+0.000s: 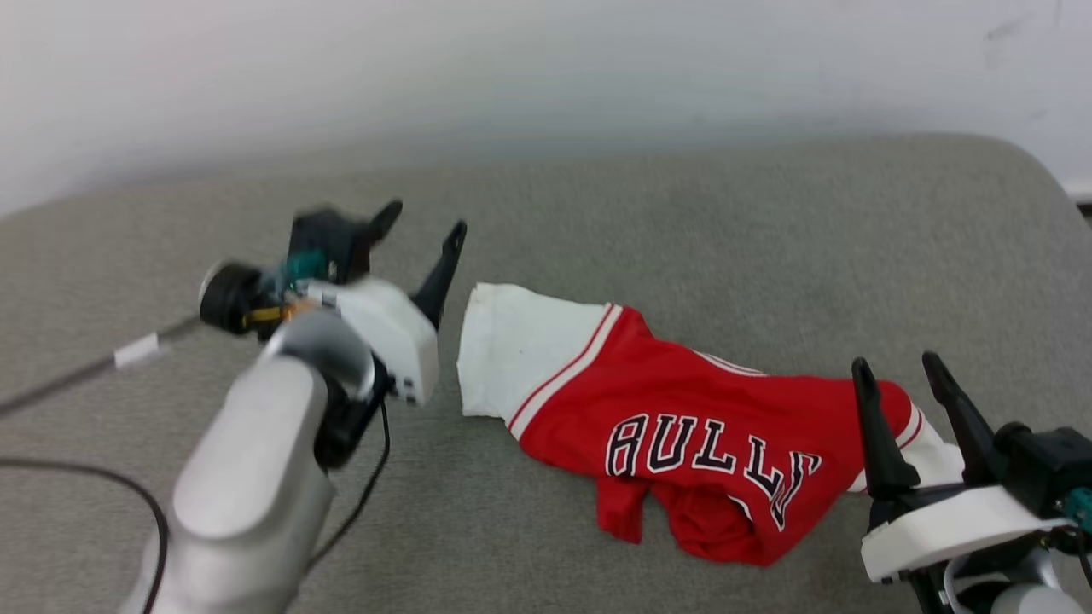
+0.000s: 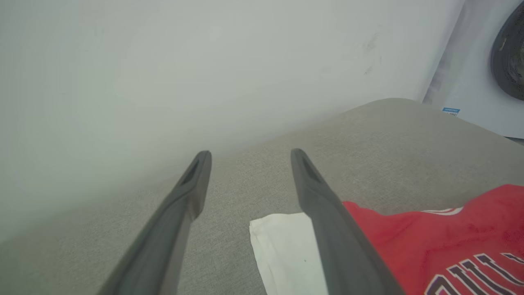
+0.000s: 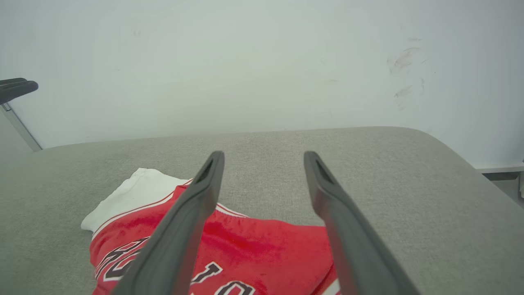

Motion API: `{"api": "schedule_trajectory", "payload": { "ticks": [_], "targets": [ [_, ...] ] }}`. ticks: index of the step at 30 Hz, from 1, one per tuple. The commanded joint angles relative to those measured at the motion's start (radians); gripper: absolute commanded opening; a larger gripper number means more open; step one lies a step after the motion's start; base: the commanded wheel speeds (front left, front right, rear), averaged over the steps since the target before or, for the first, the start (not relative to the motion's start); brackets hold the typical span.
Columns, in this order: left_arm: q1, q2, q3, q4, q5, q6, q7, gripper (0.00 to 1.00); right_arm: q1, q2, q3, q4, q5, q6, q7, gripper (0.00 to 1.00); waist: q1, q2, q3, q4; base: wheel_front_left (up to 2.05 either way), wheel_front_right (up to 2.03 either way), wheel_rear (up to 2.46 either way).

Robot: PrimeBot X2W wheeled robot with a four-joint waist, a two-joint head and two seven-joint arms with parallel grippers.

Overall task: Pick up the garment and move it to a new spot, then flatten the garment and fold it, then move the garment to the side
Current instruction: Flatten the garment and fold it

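Both L fingers (image 1: 442, 273) & R fingers (image 1: 874, 426) splayed, empty, flanking crumpled garment (image 1: 682, 401) on grey cushion (image 1: 682, 213), wall (image 1: 512, 68) behind.

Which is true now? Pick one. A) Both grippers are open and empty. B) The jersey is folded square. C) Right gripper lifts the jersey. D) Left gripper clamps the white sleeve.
A: the left gripper and right gripper show spread, empty fingers, and the red jersey lies crumpled on the grey cushion.
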Motion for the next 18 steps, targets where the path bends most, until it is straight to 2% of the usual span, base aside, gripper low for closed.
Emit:
{"api": "schedule_trajectory", "payload": {
  "ticks": [1, 3, 4, 7, 13, 18],
  "targets": [
    [-0.075, 0.014, -0.016, 0.032, -0.028, -0.016, 0.065, 1.00, -0.034, 0.002, 0.010, -0.004, 0.012, -0.001, -0.014, 1.00, 0.0000, 0.0000, 0.101, -0.065, 0.00, 0.00, 0.00],
    [-0.151, 0.040, -0.043, 0.072, -0.068, -0.026, 0.153, 1.00, -0.056, 0.003, 0.023, -0.003, 0.020, -0.001, -0.028, 1.00, 0.0000, 0.0000, 0.143, -0.090, 0.00, 0.00, 0.00],
    [-0.151, 0.040, -0.043, 0.072, -0.068, -0.026, 0.153, 1.00, -0.056, 0.003, 0.023, -0.003, 0.020, -0.001, -0.028, 1.00, 0.0000, 0.0000, 0.143, -0.090, 0.00, 0.00, 0.00],
    [-0.246, 0.080, -0.116, 0.113, -0.162, -0.029, 0.296, 1.00, -0.091, 0.003, 0.032, 0.007, 0.033, -0.001, -0.053, 1.00, 0.0000, 0.0000, 0.205, -0.123, 0.00, 0.00, 0.00],
    [-0.354, 0.216, -0.272, 0.164, -0.377, -0.029, 0.555, 1.00, -0.136, 0.003, 0.058, 0.047, 0.070, -0.001, -0.105, 1.00, 0.0000, 0.0000, 0.299, -0.184, 0.00, 0.00, 0.00],
    [-0.383, 0.297, -0.335, 0.204, -0.496, -0.029, 0.655, 1.00, -0.158, 0.002, 0.079, 0.091, 0.093, -0.001, -0.142, 1.00, 0.0000, 0.0000, 0.342, -0.226, 0.00, 0.00, 0.00]
  ]
}}
